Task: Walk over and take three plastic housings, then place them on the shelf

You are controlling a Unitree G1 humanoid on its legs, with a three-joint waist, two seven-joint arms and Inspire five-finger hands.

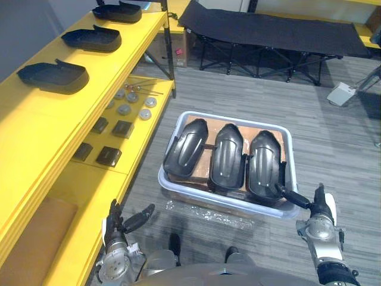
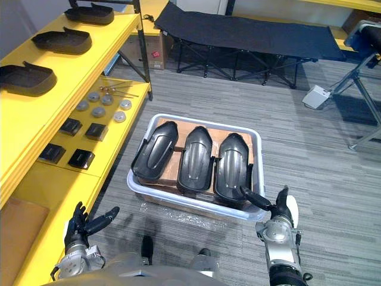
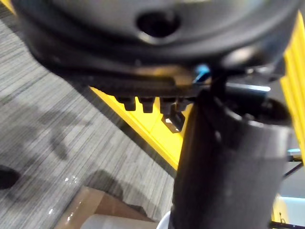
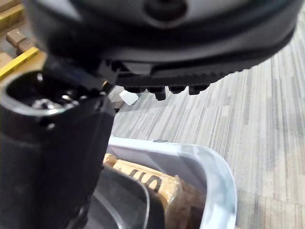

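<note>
Three black plastic housings (image 1: pixel 226 156) lie side by side in a pale bin (image 1: pixel 196 195) on the carpet at frame centre, none lifted yet. Three similar shells (image 1: pixel 92 39) sit on the yellow shelf (image 1: pixel 36 125) at upper left. The left hand (image 1: pixel 119 226), lower left, and the right hand (image 1: pixel 317 208), lower right beside the bin, are released and empty. Judging by this, picking from the bin has not begun.

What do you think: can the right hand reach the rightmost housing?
Probably yes: the open right hand hovers at the bin's near corner, beside the rightmost housing, which lies uncovered.
</note>
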